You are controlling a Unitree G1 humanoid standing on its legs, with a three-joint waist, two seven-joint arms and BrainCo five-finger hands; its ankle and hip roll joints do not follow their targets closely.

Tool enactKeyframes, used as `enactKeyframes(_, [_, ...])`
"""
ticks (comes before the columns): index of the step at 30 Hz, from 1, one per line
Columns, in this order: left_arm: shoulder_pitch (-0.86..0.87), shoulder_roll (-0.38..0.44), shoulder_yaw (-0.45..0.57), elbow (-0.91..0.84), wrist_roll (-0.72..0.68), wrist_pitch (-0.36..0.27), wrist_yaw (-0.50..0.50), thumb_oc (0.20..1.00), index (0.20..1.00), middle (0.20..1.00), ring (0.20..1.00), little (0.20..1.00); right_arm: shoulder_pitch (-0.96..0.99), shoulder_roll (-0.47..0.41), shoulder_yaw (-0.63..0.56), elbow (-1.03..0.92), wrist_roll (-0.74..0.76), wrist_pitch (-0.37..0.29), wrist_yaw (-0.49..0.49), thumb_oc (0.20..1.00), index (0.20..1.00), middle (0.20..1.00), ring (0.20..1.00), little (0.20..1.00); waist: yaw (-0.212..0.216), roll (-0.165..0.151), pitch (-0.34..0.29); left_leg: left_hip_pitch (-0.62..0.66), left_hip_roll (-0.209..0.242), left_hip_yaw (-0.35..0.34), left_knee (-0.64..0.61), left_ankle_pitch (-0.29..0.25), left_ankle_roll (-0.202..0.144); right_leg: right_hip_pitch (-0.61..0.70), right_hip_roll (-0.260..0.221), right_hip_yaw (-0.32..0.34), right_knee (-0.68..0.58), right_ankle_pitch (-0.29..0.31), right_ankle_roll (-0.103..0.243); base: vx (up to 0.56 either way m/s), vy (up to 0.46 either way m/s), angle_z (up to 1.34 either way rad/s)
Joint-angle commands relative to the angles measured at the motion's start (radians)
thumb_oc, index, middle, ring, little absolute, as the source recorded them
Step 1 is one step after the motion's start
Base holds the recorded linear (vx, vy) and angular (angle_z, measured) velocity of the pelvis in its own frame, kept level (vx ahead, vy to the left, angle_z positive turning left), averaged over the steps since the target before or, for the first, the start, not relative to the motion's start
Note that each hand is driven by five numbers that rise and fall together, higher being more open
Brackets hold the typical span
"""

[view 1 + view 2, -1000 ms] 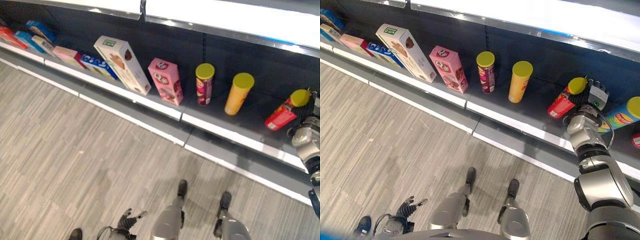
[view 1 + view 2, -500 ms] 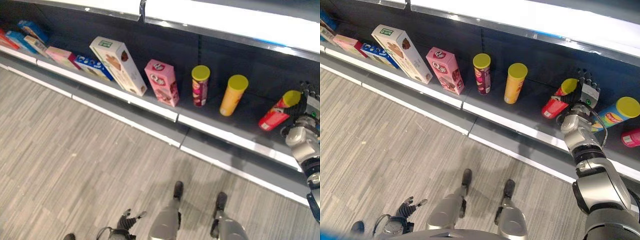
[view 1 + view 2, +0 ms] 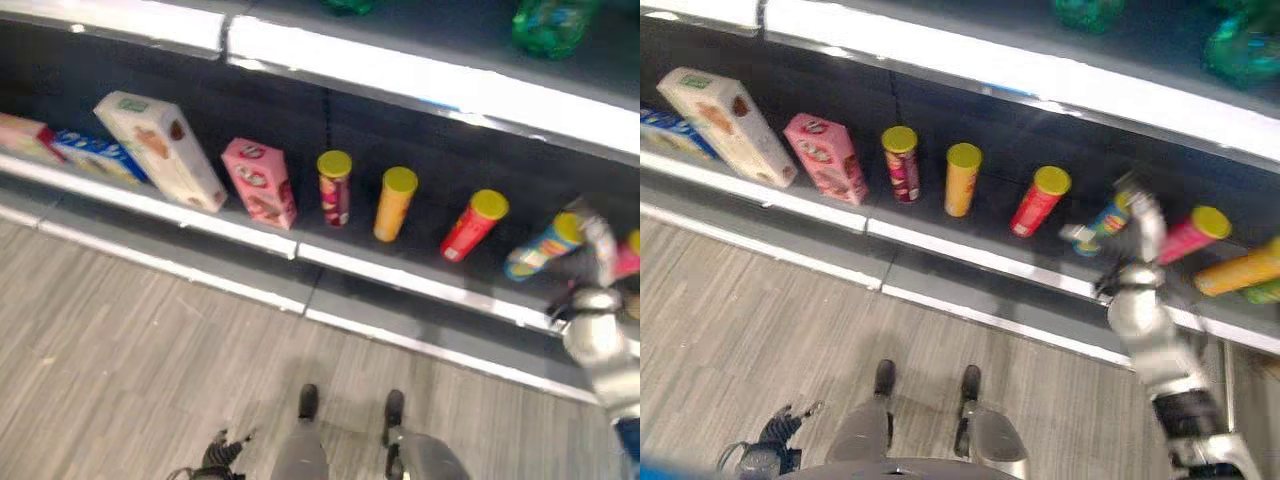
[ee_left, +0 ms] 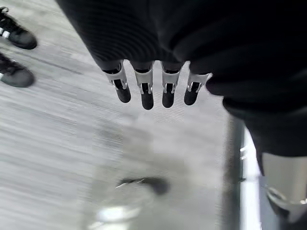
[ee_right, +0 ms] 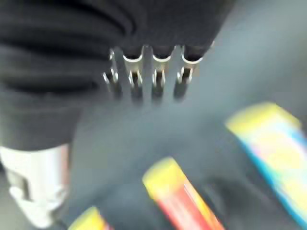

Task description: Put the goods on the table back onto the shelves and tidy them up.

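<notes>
The right hand [image 3: 1137,222] is up at the low shelf [image 3: 970,255], and its fingers [image 5: 144,79] are straight and hold nothing — you can see that best in the right wrist view; the left hand [image 4: 153,88] hangs down low by the floor [image 3: 120,330], fingers loose and empty, so the right hand is much the nearer one to the cans.

The blue can [image 3: 1102,222] is the thing closest to the right hand; it sits just beside the fingers, on the side toward the robot's left, and I cannot tell if they touch; it stands upright, with its yellow lid up and its bottom down on the shelf; its long line runs straight up.

The red can [image 3: 1039,201] stands next along, further left, and it is upright too, lid up; the orange can [image 3: 960,178] and the dark red can [image 3: 902,163] stand nearly straight, apart from each other.

On the other side of the right hand stand a pink can [image 3: 1193,233] and an orange-yellow can [image 3: 1243,270], both upright, lids pointing up.

I think the next move is to take the right hand away from the shelf.
</notes>
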Motion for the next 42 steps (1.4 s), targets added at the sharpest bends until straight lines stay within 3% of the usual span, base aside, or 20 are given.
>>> enactKeyframes(1, [-0.007, 0.020, -0.007, 0.073, 0.012, -0.015, -0.040, 1.000, 1.000, 1.000, 1.000, 1.000, -0.039, -0.028, -0.007, 0.053, 0.274, -0.057, 0.187, 1.000, 1.000, 1.000, 1.000, 1.000, 0.003, 0.001, -0.023, 0.020, -0.096, -0.078, 0.105, -0.176, 0.095, -0.022, -0.013, 0.076, 0.105, -0.159, 0.061, -0.03, 0.148, -1.40])
enactKeyframes(8, [-0.036, 0.043, -0.012, 0.076, 0.012, -0.028, -0.064, 1.000, 1.000, 1.000, 1.000, 1.000, 0.009, 0.053, -0.029, 0.091, 0.387, -0.031, 0.257, 1.000, 1.000, 1.000, 1.000, 1.000, -0.028, -0.025, -0.038, 0.065, -0.089, 0.037, 0.072, -0.164, 0.126, -0.087, -0.006, 0.153, 0.203, -0.140, 0.110, -0.07, 0.221, -1.28])
enactKeyframes(12, [-0.053, 0.045, -0.005, 0.076, 0.005, -0.028, -0.062, 1.000, 1.000, 1.000, 1.000, 1.000, 0.020, 0.040, -0.063, 0.105, 0.348, -0.034, 0.230, 1.000, 1.000, 1.000, 1.000, 1.000, -0.009, -0.017, -0.032, 0.055, -0.026, 0.150, 0.061, -0.139, 0.133, -0.063, -0.080, -0.005, 0.258, -0.166, 0.087, -0.19, 0.034, -1.28])
enactKeyframes(16, [-0.037, 0.037, 0.003, 0.068, 0.006, -0.027, -0.062, 1.000, 1.000, 1.000, 1.000, 1.000, 0.023, 0.018, -0.091, 0.095, 0.333, -0.036, 0.226, 1.000, 1.000, 1.000, 1.000, 1.000, 0.018, -0.006, -0.057, 0.030, 0.018, 0.207, 0.067, -0.131, 0.129, -0.014, -0.165, -0.080, 0.268, -0.161, 0.077, -0.14, -0.051, -0.81])
enactKeyframes(18, [-0.017, 0.040, 0.035, 0.072, -0.005, -0.026, -0.058, 1.000, 1.000, 1.000, 1.000, 1.000, 0.011, -0.008, -0.136, 0.059, 0.341, -0.039, 0.222, 1.000, 1.000, 1.000, 1.000, 1.000, 0.059, -0.013, -0.092, 0.004, 0.097, 0.315, 0.084, -0.129, 0.109, 0.042, -0.335, -0.203, 0.246, -0.020, 0.117, -0.17, -0.265, -1.72])
enactKeyframes(22, [-0.025, 0.048, 0.054, 0.071, -0.014, -0.024, -0.048, 1.000, 1.000, 1.000, 1.000, 1.000, 0.010, -0.032, -0.177, 0.025, 0.336, -0.036, 0.204, 1.000, 1.000, 1.000, 1.000, 1.000, 0.068, -0.036, -0.107, 0.007, 0.137, 0.374, 0.086, -0.126, 0.081, 0.070, -0.392, -0.255, 0.189, 0.076, 0.152, -0.04, -0.310, -1.00])
enactKeyframes(24, [-0.028, 0.055, 0.066, 0.066, -0.022, -0.029, -0.039, 1.000, 1.000, 1.000, 1.000, 1.000, 0.017, -0.054, -0.215, 0.007, 0.325, -0.029, 0.185, 1.000, 1.000, 1.000, 1.000, 1.000, 0.067, -0.052, -0.114, 0.013, 0.166, 0.401, 0.086, -0.114, 0.053, 0.072, -0.370, -0.230, 0.141, 0.087, 0.178, -0.03, -0.492, -0.65])
enactKeyframes(26, [-0.032, 0.060, 0.075, 0.063, -0.027, -0.036, -0.034, 1.000, 1.000, 1.000, 1.000, 1.000, 0.014, -0.079, -0.237, 0.018, 0.308, -0.016, 0.168, 1.000, 1.000, 1.000, 1.000, 1.000, 0.068, -0.060, -0.121, 0.021, 0.206, 0.419, 0.071, -0.091, 0.019, 0.082, -0.326, -0.237, 0.103, 0.035, 0.187, 0.02, -0.452, -0.89])
enactKeyframes(29, [-0.022, 0.049, 0.067, 0.035, -0.048, -0.035, -0.037, 1.000, 1.000, 1.000, 1.000, 1.000, 0.053, -0.082, -0.276, 0.009, 0.283, -0.002, 0.132, 1.000, 1.000, 1.000, 1.000, 1.000, 0.056, -0.041, -0.119, 0.038, 0.275, 0.403, 0.037, -0.045, -0.017, 0.080, -0.239, -0.225, 0.099, -0.105, 0.150, 0.05, -0.340, -0.49])
enactKeyframes(30, [-0.022, 0.049, 0.066, 0.035, -0.048, -0.035, -0.037, 1.000, 1.000, 1.000, 1.000, 1.000, 0.054, -0.082, -0.277, 0.008, 0.283, -0.002, 0.132, 1.000, 1.000, 1.000, 1.000, 1.000, 0.057, -0.039, -0.118, 0.039, 0.277, 0.403, 0.036, -0.044, -0.018, 0.081, -0.237, -0.226, 0.099, -0.106, 0.149, 0.06, -0.394, -0.11])
enactKeyframes(31, [-0.016, 0.033, 0.063, 0.026, -0.062, -0.036, -0.035, 1.000, 1.000, 1.000, 1.000, 1.000, 0.069, -0.078, -0.297, 0.011, 0.258, -0.005, 0.091, 1.000, 1.000, 1.000, 1.000, 1.000, 0.042, -0.019, -0.106, 0.045, 0.321, 0.394, 0.050, -0.004, -0.035, 0.095, -0.176, -0.220, 0.085, -0.150, 0.118, 0.03, -0.393, -0.09])
enactKeyframes(33, [-0.008, 0.018, 0.058, -0.012, -0.071, -0.036, -0.035, 1.000, 1.000, 1.000, 1.000, 1.000, 0.074, -0.070, -0.304, 0.004, 0.255, -0.006, 0.073, 1.000, 1.000, 1.000, 1.000, 1.000, 0.038, 0.002, -0.085, 0.029, 0.344, 0.356, 0.115, 0.071, -0.037, 0.121, -0.125, -0.215, 0.054, -0.170, 0.089, 0.02, -0.386, -0.13])
enactKeyframes(34, [-0.017, 0.014, 0.057, -0.009, -0.075, -0.037, -0.032, 1.000, 1.000, 1.000, 1.000, 1.000, 0.069, -0.068, -0.297, 0.012, 0.254, -0.007, 0.064, 1.000, 1.000, 1.000, 1.000, 1.000, 0.038, 0.005, -0.076, 0.024, 0.338, 0.338, 0.140, 0.088, -0.032, 0.131, -0.112, -0.211, 0.042, -0.174, 0.078, -0.06, -0.344, -0.30])
enactKeyframes(35, [-0.022, 0.006, 0.054, -0.001, -0.083, -0.038, -0.025, 1.000, 1.000, 1.000, 1.000, 1.000, 0.047, -0.053, -0.266, 0.018, 0.256, -0.009, 0.052, 1.000, 1.000, 1.000, 1.000, 1.000, 0.054, -0.007, -0.055, -0.006, 0.234, 0.235, 0.205, 0.040, -0.008, 0.130, -0.103, -0.181, 0.038, -0.175, 0.061, -0.06, -0.252, -0.38])
enactKeyframes(36, [-0.023, 0.006, 0.055, 0.000, -0.083, -0.038, -0.025, 1.000, 1.000, 1.000, 1.000, 1.000, 0.046, -0.053, -0.266, 0.018, 0.256, -0.009, 0.052, 1.000, 1.000, 1.000, 1.000, 1.000, 0.051, -0.009, -0.056, -0.010, 0.232, 0.233, 0.207, 0.041, -0.006, 0.128, -0.106, -0.183, 0.038, -0.174, 0.062, -0.07, -0.241, -0.30])
enactKeyframes(37, [-0.025, 0.000, 0.050, 0.004, -0.082, -0.037, -0.028, 1.000, 1.000, 1.000, 1.000, 1.000, 0.035, -0.047, -0.245, 0.022, 0.249, -0.004, 0.057, 1.000, 1.000, 1.000, 1.000, 1.000, 0.064, -0.016, -0.051, -0.021, 0.143, 0.175, 0.211, -0.032, 0.009, 0.125, -0.101, -0.156, 0.036, -0.173, 0.058, -0.01, -0.068, -0.50])
enactKeyframes(38, [-0.025, 0.000, 0.051, 0.005, -0.082, -0.037, -0.028, 1.000, 1.000, 1.000, 1.000, 1.000, 0.034, -0.047, -0.245, 0.022, 0.249, -0.004, 0.057, 1.000, 1.000, 1.000, 1.000, 1.000, 0.062, -0.017, -0.052, -0.024, 0.140, 0.174, 0.212, -0.032, 0.011, 0.123, -0.104, -0.157, 0.036, -0.173, 0.059, 0.03, -0.143, -0.74])
enactKeyframes(39, [-0.032, -0.009, 0.032, 0.015, -0.066, -0.040, -0.028, 1.000, 1.000, 1.000, 1.000, 1.000, 0.004, -0.029, -0.212, 0.046, 0.250, 0.000, 0.061, 1.000, 1.000, 1.000, 1.000, 1.000, 0.074, -0.017, -0.059, -0.014, 0.005, 0.110, 0.182, -0.120, 0.039, 0.121, -0.085, -0.118, 0.028, -0.166, 0.060, 0.05, -0.067, -0.88])
enactKeyframes(41, [-0.035, -0.016, 0.006, 0.018, -0.046, -0.042, -0.031, 1.000, 1.000, 1.000, 1.000, 1.000, -0.014, -0.022, -0.193, 0.077, 0.253, -0.001, 0.055, 1.000, 1.000, 1.000, 1.000, 1.000, 0.073, 0.003, -0.075, 0.001, -0.068, 0.098, 0.136, -0.132, 0.074, 0.110, -0.060, -0.095, 0.026, -0.163, 0.060, 0.04, -0.028, -0.71])
enactKeyframes(42, [-0.035, -0.017, 0.006, 0.018, -0.046, -0.042, -0.030, 1.000, 1.000, 1.000, 1.000, 1.000, -0.015, -0.022, -0.192, 0.078, 0.253, -0.002, 0.055, 1.000, 1.000, 1.000, 1.000, 1.000, 0.074, 0.003, -0.074, 0.002, -0.068, 0.099, 0.135, -0.132, 0.074, 0.110, -0.060, -0.094, 0.027, -0.163, 0.060, 0.03, 0.036, -0.75])
